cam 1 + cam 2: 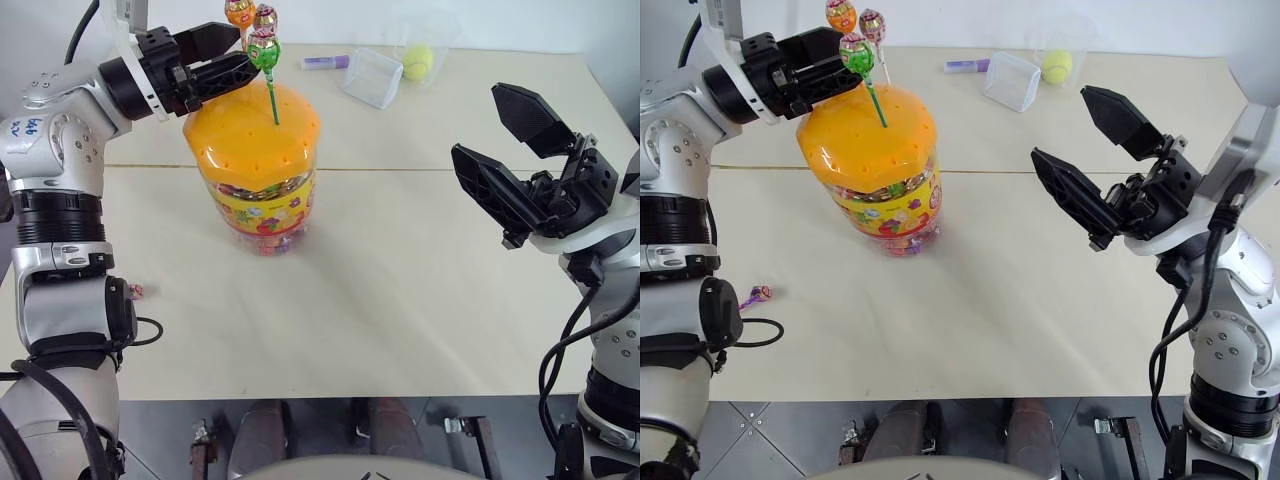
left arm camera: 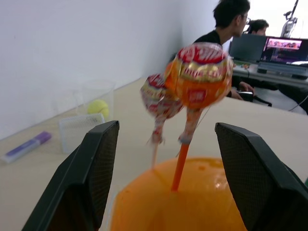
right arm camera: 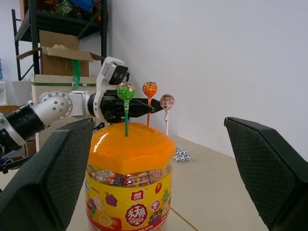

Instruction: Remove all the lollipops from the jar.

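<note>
The jar (image 1: 255, 150), clear with an orange holed lid and a yellow label, stands at the table's far left. Three lollipops stand upright in its lid: green (image 1: 264, 50), orange (image 1: 239, 12) and reddish (image 1: 265, 16). A purple lollipop (image 1: 757, 294) lies on the table by my left arm. My left gripper (image 1: 245, 50) is open just above the lid, level with the sticks; in the left wrist view the orange lollipop (image 2: 202, 77) and the reddish one (image 2: 158, 98) stand between its spread fingers (image 2: 96, 168), untouched. My right gripper (image 1: 478, 122) hangs open over the table to the right, empty, facing the jar (image 3: 130, 178).
At the far edge of the table lie a small clear plastic box (image 1: 372, 76), a yellow-green ball (image 1: 418, 62) in a clear cup and a purple marker (image 1: 326, 62). People sit at desks with screens (image 2: 231, 29) beyond the table. A shelf with cardboard boxes (image 3: 57, 53) stands behind my left arm.
</note>
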Controlling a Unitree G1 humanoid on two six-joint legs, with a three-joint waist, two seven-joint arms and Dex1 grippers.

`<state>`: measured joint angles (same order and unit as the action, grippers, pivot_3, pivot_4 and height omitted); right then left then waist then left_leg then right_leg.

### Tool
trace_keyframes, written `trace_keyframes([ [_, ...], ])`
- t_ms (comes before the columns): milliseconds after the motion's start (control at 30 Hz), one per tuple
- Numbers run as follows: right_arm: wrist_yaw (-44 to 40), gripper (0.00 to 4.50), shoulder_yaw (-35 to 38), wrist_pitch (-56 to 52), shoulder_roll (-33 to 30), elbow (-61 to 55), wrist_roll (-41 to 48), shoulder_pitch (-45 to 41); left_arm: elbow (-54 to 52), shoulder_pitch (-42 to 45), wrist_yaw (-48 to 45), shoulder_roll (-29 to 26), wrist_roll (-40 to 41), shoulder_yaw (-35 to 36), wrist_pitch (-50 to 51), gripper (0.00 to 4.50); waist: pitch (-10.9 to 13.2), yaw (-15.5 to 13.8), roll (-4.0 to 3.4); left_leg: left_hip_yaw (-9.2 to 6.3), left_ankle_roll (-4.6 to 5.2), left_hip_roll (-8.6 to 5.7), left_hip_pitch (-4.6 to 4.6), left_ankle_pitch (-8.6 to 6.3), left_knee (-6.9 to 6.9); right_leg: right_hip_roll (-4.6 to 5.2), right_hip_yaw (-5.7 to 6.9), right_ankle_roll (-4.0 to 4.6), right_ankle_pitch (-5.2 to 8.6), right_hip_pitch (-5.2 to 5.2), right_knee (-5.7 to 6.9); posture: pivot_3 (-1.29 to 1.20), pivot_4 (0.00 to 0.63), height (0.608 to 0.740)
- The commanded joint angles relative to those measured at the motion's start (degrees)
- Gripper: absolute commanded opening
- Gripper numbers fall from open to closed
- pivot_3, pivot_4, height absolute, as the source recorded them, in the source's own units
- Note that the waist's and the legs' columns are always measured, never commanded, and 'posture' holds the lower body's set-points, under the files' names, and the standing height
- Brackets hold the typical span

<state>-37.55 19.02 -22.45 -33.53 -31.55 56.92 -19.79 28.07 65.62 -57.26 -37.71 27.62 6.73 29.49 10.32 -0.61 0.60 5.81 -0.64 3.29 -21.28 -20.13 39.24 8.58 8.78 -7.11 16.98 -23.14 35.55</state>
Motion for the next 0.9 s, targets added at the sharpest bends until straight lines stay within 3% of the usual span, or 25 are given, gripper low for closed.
trace_keyframes([
  [33, 0.22, 4.5, 0.45, 0.78, -0.19, -1.9, 0.71, -0.63, 1.32, -0.21, 0.06, -1.08, -1.8, 0.19, -0.01, 3.37, 0.0, -0.23, 0.0, 0.0, 0.0, 0.0, 0.0, 0.0, 0.0, 0.0, 0.0, 0.0, 0.0, 0.0, 0.0, 0.0, 0.15, 0.74],
  [233, -0.47, 4.5, -1.08, 0.74, 0.04, -1.22, 0.42, -1.53, 3.21, 2.34, -0.97, 1.91, -2.15, -0.48, -0.39, 3.37, 0.0, -0.96, 0.0, 0.0, 0.0, 0.0, -0.01, 0.0, 0.04, 0.0, 0.01, 0.0, 0.0, 0.0, 0.02, 0.0, 0.15, 0.74],
  [600, -1.25, 4.5, -1.2, 0.97, 0.25, -1.5, 0.93, -0.92, 3.47, 2.46, -3.1, 2.25, 0.01, 2.74, 1.51, 0.05, 0.0, -0.95, 0.0, -0.01, 0.0, -0.01, -0.03, 0.0, 0.11, 0.01, 0.0, -0.02, -0.01, 0.01, 0.05, 0.0, 0.15, 0.74],
  [767, -4.04, 4.5, -2.61, 1.73, 1.25, -0.65, 1.01, -2.33, 5.76, 4.28, 1.38, 4.45, 7.74, 13.11, 2.87, 0.02, 0.01, -0.65, 0.02, -0.02, 0.0, 0.0, -0.05, 0.0, 0.17, 0.0, 0.0, -0.01, -0.01, 0.0, 0.08, 0.0, 0.15, 0.74],
  [900, -10.14, 4.5, -7.12, 2.18, 2.29, 0.6, -0.11, -5.19, 5.71, 2.71, 7.51, 0.59, 13.32, 22.61, 6.8, 0.02, 0.01, 0.63, 0.02, -0.02, 0.0, 0.03, -0.06, 0.0, 0.08, 0.0, 0.0, -0.01, -0.01, -0.09, 0.08, 0.0, 0.15, 0.74],
])
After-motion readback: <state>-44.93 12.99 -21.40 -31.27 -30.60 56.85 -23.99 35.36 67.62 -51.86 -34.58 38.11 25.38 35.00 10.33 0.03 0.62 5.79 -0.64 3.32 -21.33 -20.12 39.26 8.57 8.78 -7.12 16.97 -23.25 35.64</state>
